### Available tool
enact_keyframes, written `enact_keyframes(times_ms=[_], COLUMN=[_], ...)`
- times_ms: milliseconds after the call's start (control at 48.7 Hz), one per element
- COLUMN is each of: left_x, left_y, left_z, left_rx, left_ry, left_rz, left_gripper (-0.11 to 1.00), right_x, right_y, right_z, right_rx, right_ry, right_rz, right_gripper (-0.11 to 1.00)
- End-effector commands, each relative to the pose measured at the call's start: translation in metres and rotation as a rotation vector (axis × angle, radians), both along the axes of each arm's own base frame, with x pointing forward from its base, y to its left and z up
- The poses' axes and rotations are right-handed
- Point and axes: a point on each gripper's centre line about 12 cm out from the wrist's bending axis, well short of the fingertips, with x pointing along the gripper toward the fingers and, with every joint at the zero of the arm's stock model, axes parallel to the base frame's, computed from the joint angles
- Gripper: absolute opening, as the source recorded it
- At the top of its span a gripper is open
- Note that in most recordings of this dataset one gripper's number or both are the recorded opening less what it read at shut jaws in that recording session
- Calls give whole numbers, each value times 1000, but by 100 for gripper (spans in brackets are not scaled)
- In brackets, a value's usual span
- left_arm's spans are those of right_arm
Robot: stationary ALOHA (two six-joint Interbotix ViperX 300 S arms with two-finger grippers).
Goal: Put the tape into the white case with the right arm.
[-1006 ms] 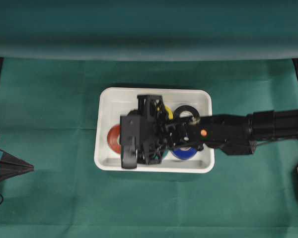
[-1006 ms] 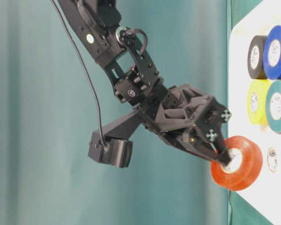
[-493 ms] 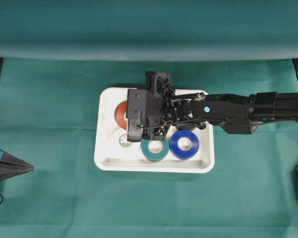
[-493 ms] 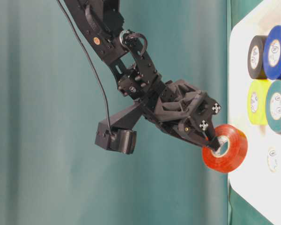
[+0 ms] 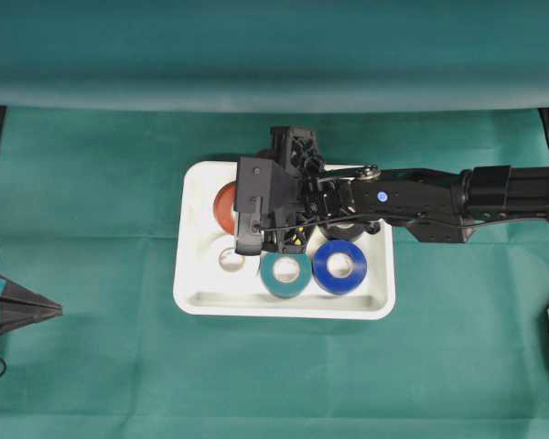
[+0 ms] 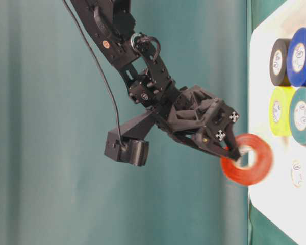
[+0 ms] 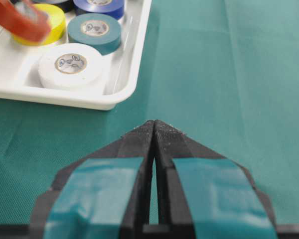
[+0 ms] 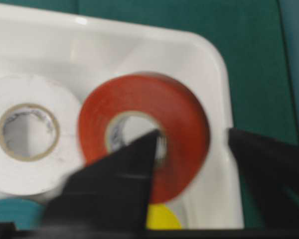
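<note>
No writing is legible; glossy red tape ring [image 8: 144, 134] blurs between the right end effector's [image 8: 194, 144] parted fingers, at the glossy white case's [image 5: 194, 293] 11 o'clock corner.

Even, bright, diffuse light, no hard shadows. Soft dark shadow along the top edge of the white case [image 5: 198, 274] from overhead. Small glare spot on the case rim in right wrist view. Red tape [image 6: 246, 165] motion-blurred at table level and in both wrist views. Right wrist view soft overall; near fingers [image 8: 114, 189] out of focus. Left gripper [image 7: 153, 130] tips sharp, its base blurry.
</note>
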Motion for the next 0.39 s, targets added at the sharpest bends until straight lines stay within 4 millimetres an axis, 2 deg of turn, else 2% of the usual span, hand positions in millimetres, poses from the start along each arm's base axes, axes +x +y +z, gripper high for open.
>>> enact_keyframes(times_ms=[0,123,205,370], left_x=[1,1,1,1], left_y=[0,0,0,0], left_z=[5,5,5,4], left_rx=[3,2,2,2], left_ry=[-9,-9,-9,-8], left_rz=[1,1,1,1], left_gripper=[0,0,0,0], right_x=[2,2,0,-9], right_y=[-2,-2,-2,0], right_z=[17,16,16,15], right_rx=[-12,-11,-11,-9], right_ry=[-40,-36,-32,-16], right_rz=[-1,-2,-7,-15], right_gripper=[33,67,61,62])
